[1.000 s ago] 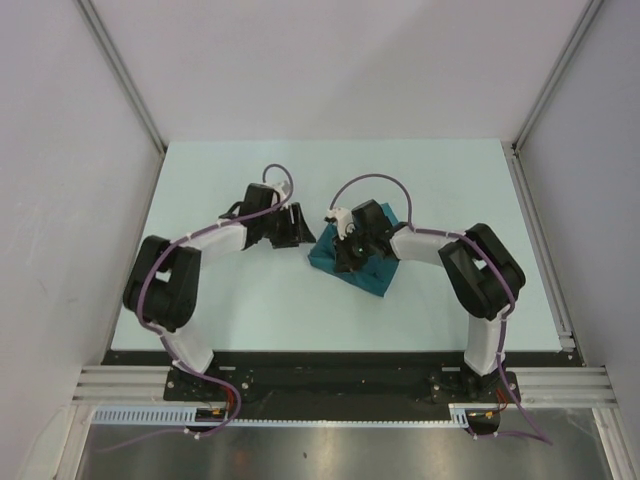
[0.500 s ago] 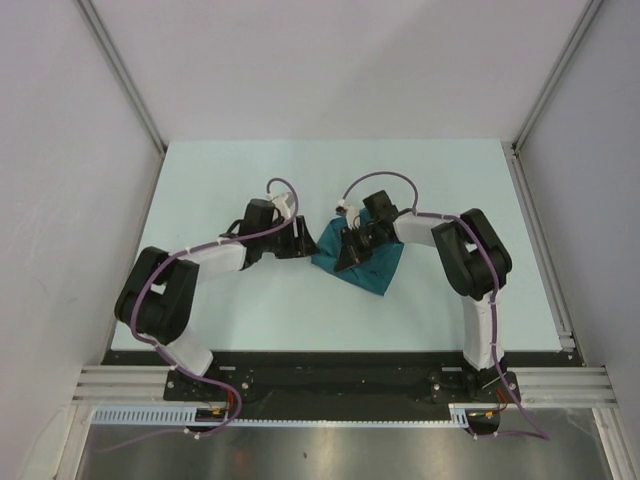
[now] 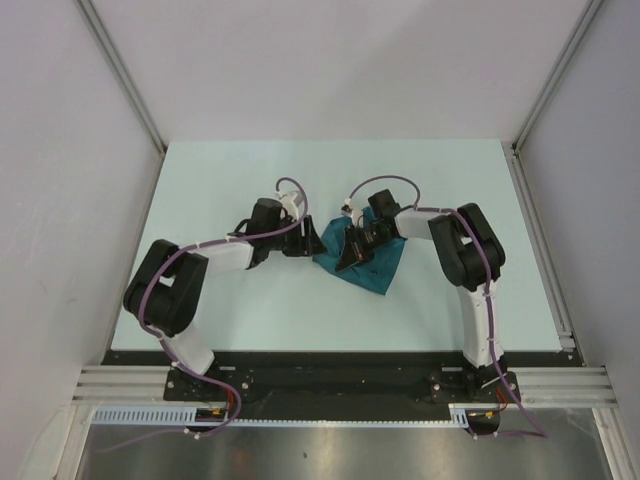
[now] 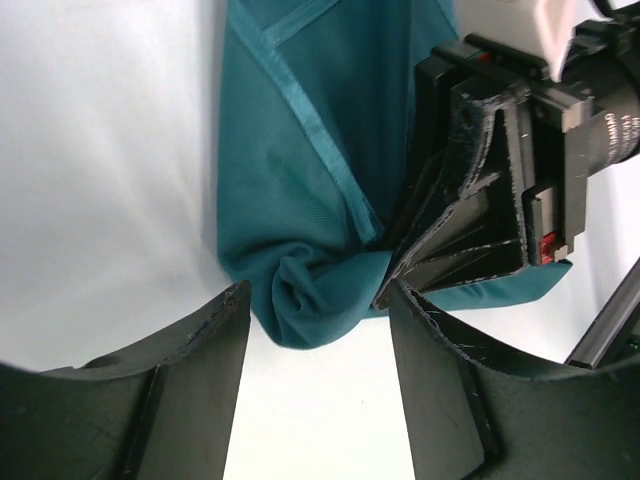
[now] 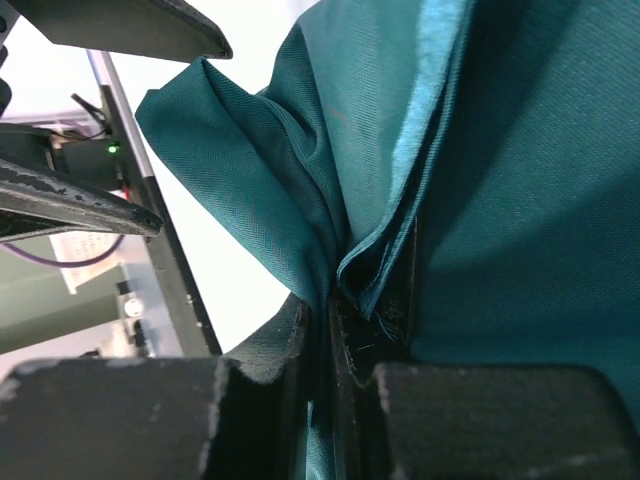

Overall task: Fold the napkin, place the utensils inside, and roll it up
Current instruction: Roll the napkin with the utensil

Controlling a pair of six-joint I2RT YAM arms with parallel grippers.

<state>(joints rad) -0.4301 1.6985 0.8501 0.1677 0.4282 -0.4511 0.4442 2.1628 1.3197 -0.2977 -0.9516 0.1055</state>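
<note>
At centre-left of the pale green bench (image 3: 250, 170), the left tool (image 4: 315, 330) is part open and empty, its jaws aimed at the bunched corner of the dark teal, creased fabric napkin (image 4: 300, 190), which lies mid-bench. To the right, the right tool (image 5: 330, 315) is clamped on several hem layers. Risk: closing the left tool on the bunch may trap extra layers or strike the right tool, spoiling the fold.

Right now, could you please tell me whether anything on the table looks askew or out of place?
Yes: the dark teal fabric napkin lies crumpled and skewed, not flat. One corner is twisted into a bunch before the open left gripper, while the right gripper pinches a fold.
</note>
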